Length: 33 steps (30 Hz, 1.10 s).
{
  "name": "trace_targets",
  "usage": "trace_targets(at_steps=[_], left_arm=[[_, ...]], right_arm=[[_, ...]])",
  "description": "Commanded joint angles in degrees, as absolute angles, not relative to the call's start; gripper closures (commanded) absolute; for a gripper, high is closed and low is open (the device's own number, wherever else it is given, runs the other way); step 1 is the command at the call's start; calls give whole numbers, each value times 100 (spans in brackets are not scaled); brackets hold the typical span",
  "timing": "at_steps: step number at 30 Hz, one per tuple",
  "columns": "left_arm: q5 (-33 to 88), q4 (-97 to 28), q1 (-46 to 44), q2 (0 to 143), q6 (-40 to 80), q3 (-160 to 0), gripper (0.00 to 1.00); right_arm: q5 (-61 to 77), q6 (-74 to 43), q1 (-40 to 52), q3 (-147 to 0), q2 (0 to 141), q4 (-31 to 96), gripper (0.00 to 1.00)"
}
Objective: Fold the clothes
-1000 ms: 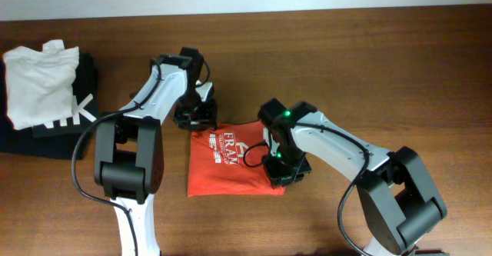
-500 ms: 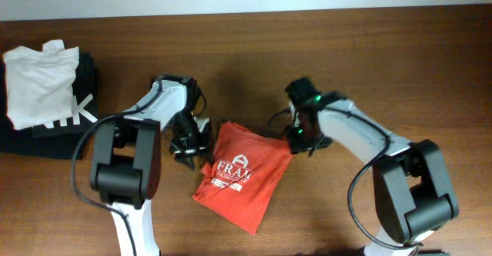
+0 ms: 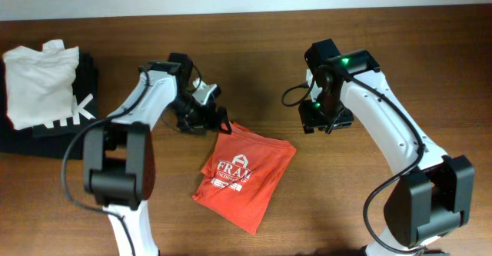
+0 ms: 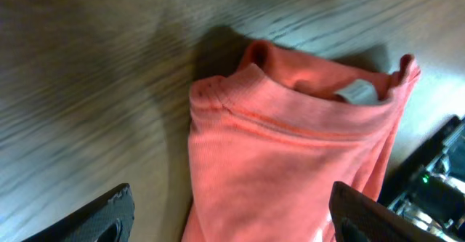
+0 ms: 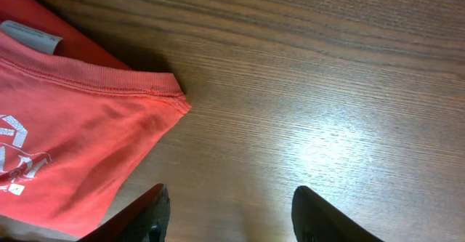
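T-shirt (image 3: 246,175): orange-red, folded into a compact rectangle. It lies flat near the middle of the table (image 3: 430,48), skewed to the table edges, with its white print facing up.
Collar edge: in the left wrist view the ribbed collar (image 4: 251,71) and a pale neck label (image 4: 356,91) sit at the far end of the bundle, with the layers stacked beneath.
Left gripper (image 3: 214,120): positioned at the upper left corner of the T-shirt. Its fingers (image 4: 109,213) are spread wide with the cloth lying between and below them, and nothing is pinched. The pictures do not show whether it touches the fabric.
Right gripper (image 3: 321,119): positioned to the right of the T-shirt and clear of it. Its fingers (image 5: 149,216) are spread over bare wood and hold nothing. The right-hand corner of the T-shirt shows at the left of its wrist view.
Reason for placement: with both claws spread and neither holding cloth, the bundle rests under its own weight. This suggests the folds are complete or nearly so.
Stack at left edge: a white garment (image 3: 38,83) lies on a black garment (image 3: 81,110), well apart from the T-shirt. This is probably the pile for finished pieces.
Remaining work (judgement): squaring the skewed bundle or moving it toward the stack.
Risk: pinching only the top layer at the collar could pull the folds open.
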<state>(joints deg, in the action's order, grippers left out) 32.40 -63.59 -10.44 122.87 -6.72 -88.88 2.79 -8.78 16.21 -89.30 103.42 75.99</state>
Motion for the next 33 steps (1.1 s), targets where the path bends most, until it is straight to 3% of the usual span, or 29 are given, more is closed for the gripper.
trace_targets(at_steps=[1,3,6,7,9,10,14,24,33], left_arm=[[3870,-6434,-1151,12796,-1044,-8849,14],[4370,-6904,-1409,13043,-1566,-8820,17],[4073,-6943,-1763,13065,-1634,-8805,40],[3959,-6823,-1785,13065,-1544,-8807,64],[3640,-6486,-1686,13065,-1083,-8836,95],[3312,-6386,-1605,13065,-832,-8890,99],[1719,-6589,-1026,12772,-84,-9769,100],[-1236,-6342,482,10661,38,-10678,100],[-1820,-4563,1680,10514,-349,-10678,100]], right_arm=[[233,-858,1599,-9013,10226,7653,41],[228,-856,1599,-9013,10226,7653,42],[139,-856,1599,-9013,10226,7673,42],[73,-856,1599,-9013,10226,7717,41],[-75,-856,1597,-9013,10226,7758,41],[-139,-856,1588,-9013,10226,7767,41],[-222,-854,1238,-9013,10226,7782,41],[-222,-768,506,-9013,10226,7782,41],[-222,-773,506,-9013,10226,7782,41]])
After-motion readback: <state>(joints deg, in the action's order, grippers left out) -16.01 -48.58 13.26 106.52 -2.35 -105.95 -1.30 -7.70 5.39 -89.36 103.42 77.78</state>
